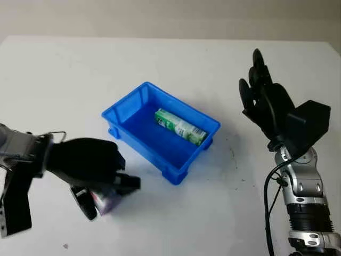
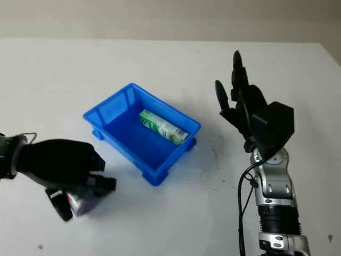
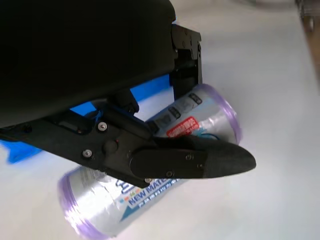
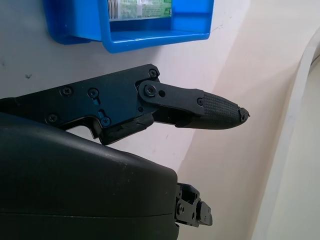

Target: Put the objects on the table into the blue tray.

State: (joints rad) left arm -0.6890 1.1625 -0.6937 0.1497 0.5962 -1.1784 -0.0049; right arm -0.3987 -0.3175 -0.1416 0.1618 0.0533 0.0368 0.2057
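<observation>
Left to right. The left robot hand (image 1: 93, 173) is low over the white counter (image 1: 64, 80) near its front left, its black fingers (image 3: 200, 162) curled around a clear-wrapped cylindrical package (image 3: 150, 175) with purple ends and a red-and-blue printed label. The package lies on its side, apparently touching the counter, though the contact itself is hard to make out under the hand. Just beside it, toward the centre, stands the blue tray (image 1: 125, 106), set diagonally on the counter. Inside the tray a green-and-white package (image 1: 180, 127) lies on its side along the far right wall. Well apart on the right, the right robot hand (image 1: 261, 96) is raised above the counter with its fingers (image 4: 200, 107) extended upward, holding nothing; its silver forearm and cable descend to the bottom edge.
</observation>
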